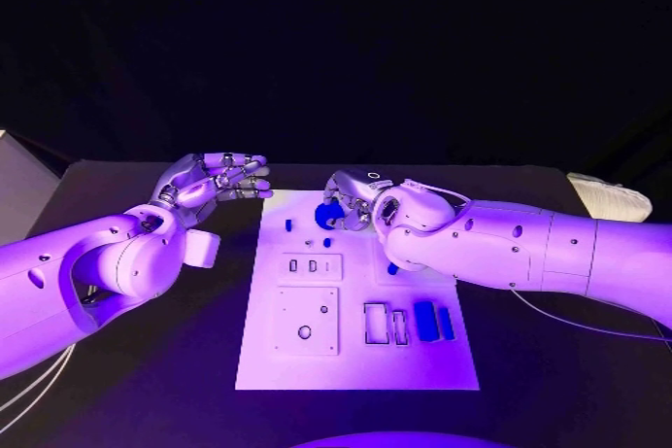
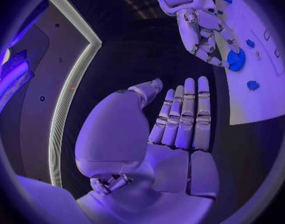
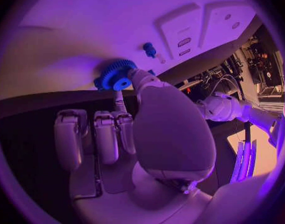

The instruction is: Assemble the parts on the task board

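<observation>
The white task board (image 1: 357, 365) lies in the middle of the black table. My right hand (image 1: 361, 203) is over the board's far end and pinches a blue gear (image 1: 329, 215) between thumb and a finger. The right wrist view shows that gear (image 3: 115, 75) close to the board's far edge; I cannot tell whether it touches the board. The left wrist view shows the right hand (image 2: 205, 32) with the gear (image 2: 236, 59). My left hand (image 1: 218, 181) hovers off the board's far left corner, holding nothing, its fingers (image 2: 186, 114) stretched side by side.
Two small blue pegs (image 1: 288, 224) (image 1: 328, 242) stand near the far end of the board. Two raised white plates with slots (image 1: 311, 266) and holes (image 1: 307, 322) sit on its left half. Blue blocks (image 1: 425, 322) lie beside empty slots at the right. A white object (image 1: 609, 195) sits at the table's far right.
</observation>
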`<action>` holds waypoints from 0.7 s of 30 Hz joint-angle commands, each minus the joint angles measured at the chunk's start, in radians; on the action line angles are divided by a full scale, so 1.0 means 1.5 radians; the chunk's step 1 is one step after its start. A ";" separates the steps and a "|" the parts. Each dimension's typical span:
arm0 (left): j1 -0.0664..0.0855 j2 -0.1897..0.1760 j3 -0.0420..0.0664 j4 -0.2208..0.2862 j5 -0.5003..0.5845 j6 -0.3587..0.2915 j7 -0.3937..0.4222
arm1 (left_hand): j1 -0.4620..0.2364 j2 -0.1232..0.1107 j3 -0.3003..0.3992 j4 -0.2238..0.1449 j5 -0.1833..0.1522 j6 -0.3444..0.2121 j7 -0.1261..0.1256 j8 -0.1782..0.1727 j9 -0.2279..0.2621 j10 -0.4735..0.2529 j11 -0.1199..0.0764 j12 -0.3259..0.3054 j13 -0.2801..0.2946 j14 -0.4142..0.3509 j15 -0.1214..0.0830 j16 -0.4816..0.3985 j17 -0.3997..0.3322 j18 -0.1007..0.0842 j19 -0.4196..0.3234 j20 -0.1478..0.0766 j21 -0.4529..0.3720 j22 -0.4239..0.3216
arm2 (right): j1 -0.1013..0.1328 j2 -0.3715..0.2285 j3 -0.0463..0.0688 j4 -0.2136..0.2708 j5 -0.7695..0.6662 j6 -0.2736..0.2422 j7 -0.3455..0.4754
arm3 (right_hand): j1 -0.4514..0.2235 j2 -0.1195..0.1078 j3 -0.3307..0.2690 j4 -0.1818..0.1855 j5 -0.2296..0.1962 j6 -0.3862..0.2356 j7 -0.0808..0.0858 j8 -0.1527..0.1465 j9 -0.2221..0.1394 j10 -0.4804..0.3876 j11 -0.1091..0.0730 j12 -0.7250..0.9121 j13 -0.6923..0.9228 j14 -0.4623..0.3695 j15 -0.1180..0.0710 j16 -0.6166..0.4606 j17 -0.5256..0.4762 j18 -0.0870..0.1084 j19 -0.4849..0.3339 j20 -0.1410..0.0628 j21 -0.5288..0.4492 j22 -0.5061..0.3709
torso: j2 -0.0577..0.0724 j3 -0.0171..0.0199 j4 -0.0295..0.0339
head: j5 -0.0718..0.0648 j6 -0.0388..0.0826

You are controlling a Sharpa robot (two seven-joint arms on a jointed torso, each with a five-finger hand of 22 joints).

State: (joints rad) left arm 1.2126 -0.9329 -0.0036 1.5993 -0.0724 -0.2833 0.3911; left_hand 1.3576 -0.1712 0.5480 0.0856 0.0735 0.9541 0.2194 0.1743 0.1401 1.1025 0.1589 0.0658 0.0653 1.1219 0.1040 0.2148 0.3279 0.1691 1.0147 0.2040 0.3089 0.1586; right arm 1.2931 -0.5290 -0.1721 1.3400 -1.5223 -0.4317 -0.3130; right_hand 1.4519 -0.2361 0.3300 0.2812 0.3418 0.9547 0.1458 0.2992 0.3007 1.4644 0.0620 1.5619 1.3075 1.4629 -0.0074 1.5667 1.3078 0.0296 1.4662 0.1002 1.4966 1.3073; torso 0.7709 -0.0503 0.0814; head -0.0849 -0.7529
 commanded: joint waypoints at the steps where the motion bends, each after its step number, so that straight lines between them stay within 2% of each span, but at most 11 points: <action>1: 0.001 0.001 0.000 0.001 -0.002 0.008 0.008 | -0.008 0.000 0.001 -0.004 -0.004 -0.004 -0.001 -0.003 0.001 -0.003 0.000 -0.001 0.000 -0.005 0.001 -0.004 0.001 0.007 -0.005 -0.001 0.002 0.001 | 0.001 0.002 -0.001 -0.004 -0.006 0.014 -0.001 | 0.002 0.002 0.005 -0.001 -0.005 0.007 -0.006 0.000 0.000 0.066 -0.003 0.002 0.170 0.072 -0.003 0.003 0.175 -0.005 0.037 -0.005 0.001 0.128 | 0.000 -0.0002 0.0004 | 0.002 -0.003; 7: 0.001 -0.001 0.000 0.001 -0.002 0.006 0.008 | -0.008 0.000 0.001 -0.004 -0.004 -0.004 -0.001 -0.003 0.001 -0.003 0.000 -0.001 0.000 -0.005 0.001 -0.004 0.001 0.007 -0.005 -0.001 0.002 0.001 | 0.000 0.004 -0.004 -0.007 -0.004 0.025 -0.002 | -0.003 0.000 0.006 0.000 -0.011 0.005 -0.005 -0.002 -0.001 0.065 -0.002 0.001 0.169 0.072 -0.002 0.003 0.175 -0.005 0.037 -0.004 0.001 0.128 | 0.001 0.0010 -0.0012 | 0.001 -0.004; 14: 0.001 -0.001 0.000 0.001 -0.002 0.006 0.008 | -0.008 0.000 0.002 -0.004 -0.004 -0.004 -0.001 -0.003 0.001 -0.002 0.000 -0.001 0.000 -0.005 0.001 -0.005 0.002 0.007 -0.006 -0.001 0.003 0.001 | 0.000 0.003 -0.005 -0.011 -0.001 0.016 -0.001 | -0.012 -0.006 0.005 0.001 -0.017 -0.008 0.000 -0.011 -0.005 0.059 0.002 -0.004 0.163 0.072 0.000 0.003 0.175 -0.004 0.035 -0.002 -0.002 0.125 | 0.000 0.0003 -0.0011 | 0.002 -0.003; 15: 0.001 -0.001 0.000 0.001 -0.002 0.006 0.007 | -0.008 0.000 0.002 -0.004 -0.004 -0.004 -0.001 -0.003 0.001 -0.002 0.000 -0.001 0.000 -0.005 0.001 -0.005 0.002 0.007 -0.006 -0.001 0.003 0.001 | 0.000 0.003 -0.005 -0.011 0.002 0.015 0.001 | -0.025 -0.011 -0.002 0.003 -0.039 -0.025 0.006 -0.022 -0.010 0.055 0.007 -0.008 0.158 0.072 0.005 0.003 0.175 -0.004 0.034 0.001 -0.004 0.124 | 0.000 0.0002 -0.0006 | 0.002 -0.003; 18: 0.001 -0.001 0.000 0.000 -0.002 0.006 0.007 | -0.008 0.000 0.002 -0.004 -0.004 -0.004 -0.001 -0.003 0.001 -0.002 0.000 -0.001 0.000 -0.005 0.001 -0.005 0.002 0.007 -0.006 -0.001 0.003 0.001 | 0.000 0.003 -0.005 -0.011 0.010 0.014 0.004 | -0.045 -0.009 -0.018 0.004 -0.068 -0.043 0.011 -0.035 -0.015 0.047 0.013 -0.014 0.150 0.072 0.010 0.003 0.175 -0.003 0.033 0.006 -0.007 0.122 | 0.000 0.0002 0.0000 | 0.002 -0.004; 19: 0.001 -0.001 0.000 0.000 -0.002 0.006 0.007 | -0.008 0.000 0.002 -0.004 -0.004 -0.004 -0.001 -0.003 0.001 -0.002 0.000 -0.001 0.000 -0.005 0.001 -0.005 0.002 0.007 -0.006 -0.001 0.003 0.001 | 0.000 0.003 -0.005 -0.010 0.012 0.014 0.005 | -0.082 -0.003 -0.043 0.006 -0.074 -0.056 0.016 -0.046 -0.018 0.039 0.017 -0.021 0.142 0.072 0.014 0.003 0.175 -0.003 0.031 0.010 -0.009 0.120 | 0.000 0.0000 0.0000 | 0.002 -0.004; 21: 0.001 -0.001 0.000 0.000 -0.002 0.006 0.007 | -0.008 0.000 0.002 -0.004 -0.004 -0.004 -0.001 -0.003 0.001 -0.002 0.000 -0.001 0.000 -0.005 0.001 -0.005 0.002 0.007 -0.006 -0.001 0.003 0.001 | 0.000 0.001 -0.005 -0.009 0.017 0.013 0.007 | -0.119 0.010 -0.086 0.007 -0.078 -0.058 0.018 -0.053 -0.020 0.037 0.019 -0.023 0.139 0.072 0.017 0.003 0.175 -0.002 0.031 0.014 -0.011 0.120 | 0.000 0.0001 -0.0003 | 0.003 -0.004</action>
State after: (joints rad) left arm 1.2126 -0.9358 -0.0036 1.5983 -0.0726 -0.2838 0.3916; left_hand 1.3576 -0.1712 0.5509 0.0827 0.0735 0.9541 0.2194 0.1743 0.1398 1.1026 0.1590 0.0658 0.0653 1.1218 0.1040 0.2148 0.3296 0.1691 1.0109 0.2003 0.3088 0.1584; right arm 1.2938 -0.5253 -0.1795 1.3255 -1.5112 -0.4193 -0.3104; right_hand 1.2921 -0.2250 0.2231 0.2911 0.2285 0.8716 0.1714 0.2256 0.2723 1.4680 0.0836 1.5307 1.3073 1.4647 0.0092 1.5667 1.3076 0.0298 1.4661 0.1151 1.4849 1.3080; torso 0.7711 -0.0497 0.0807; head -0.0817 -0.7579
